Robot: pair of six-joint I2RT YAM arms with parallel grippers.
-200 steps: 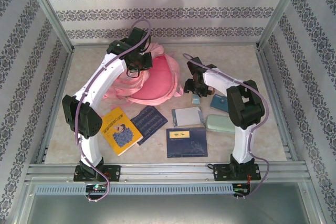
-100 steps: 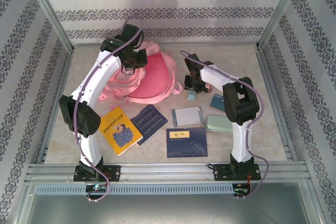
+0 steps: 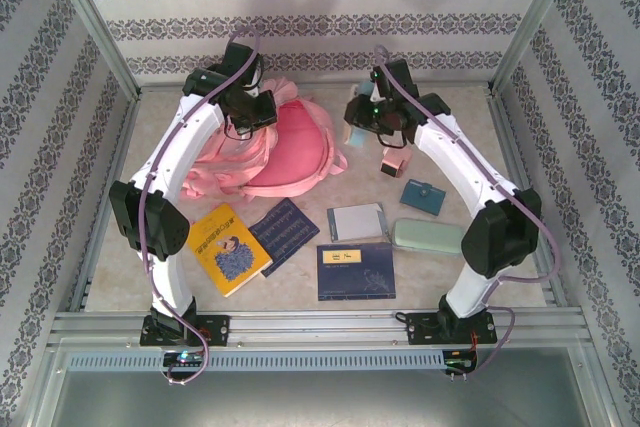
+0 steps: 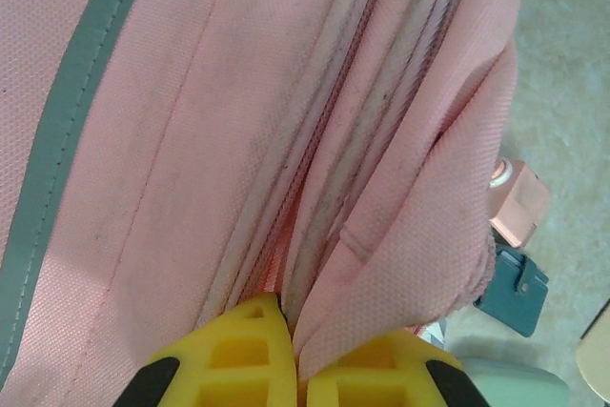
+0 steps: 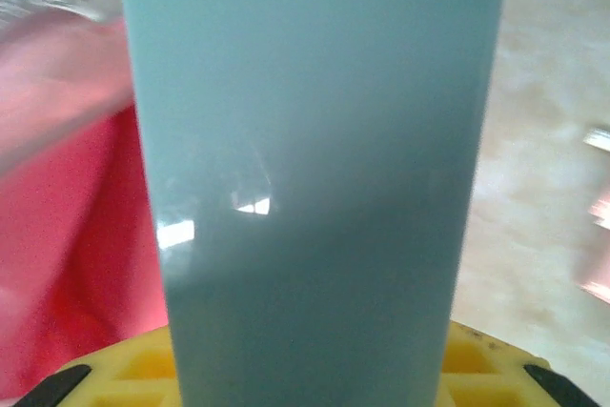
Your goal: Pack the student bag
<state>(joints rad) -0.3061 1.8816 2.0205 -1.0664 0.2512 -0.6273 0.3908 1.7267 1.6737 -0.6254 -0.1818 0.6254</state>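
from above the bag (image 3: 290, 152) is partly covered by the left arm, and where the left gripper (image 3: 250, 117) meets the fabric is hard to make out. in the right wrist view a smooth teal block (image 5: 315, 140) hides most of what lies behind it; its top is cut off by the frame edge, so what it is cannot be told. the rest of that view is blurred

left gripper (image 4: 294, 335): its yellow fingers (image 4: 238, 355) are pressed together on a fold of pink fabric beside the bag's zip lines. right gripper (image 5: 305, 369): closed partway on the teal block, which stands up from between its fingers (image 5: 124, 374). from above the right gripper (image 3: 372, 112) hangs in the air just right of the bag

the bag lies at the far middle of the table (image 3: 450, 147), leaning left. a small pink box (image 3: 395, 161) and a teal wallet (image 3: 423, 195) lie near the right arm, a mint case (image 3: 420, 235) nearer. across the front lie a yellow book (image 3: 228, 247), a dark notebook (image 3: 285, 235), a pale pad (image 3: 357, 221) and a blue book (image 3: 355, 270), all apart from the bag
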